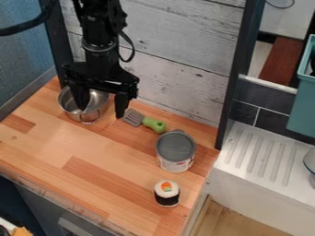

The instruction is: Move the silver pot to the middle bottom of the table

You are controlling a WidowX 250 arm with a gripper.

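Observation:
At the back left of the wooden table stands the silver pot (90,113), upright, with a small handle on its front side. My gripper (102,105) hangs over the pot's right part with its fingers spread apart. The left finger (80,99) reaches down into the pot's opening, and the right finger (121,106) is outside, to the right of the rim. Whether either one touches the pot I cannot tell. The gripper's body hides part of the pot's back rim.
A green-handled spatula (146,121) lies just right of the gripper. Further right stand a grey-lidded can (176,150) and, nearer the front, a sushi toy (166,193). A plank wall (178,73) rises behind; a white sink drainboard (261,156) borders the right.

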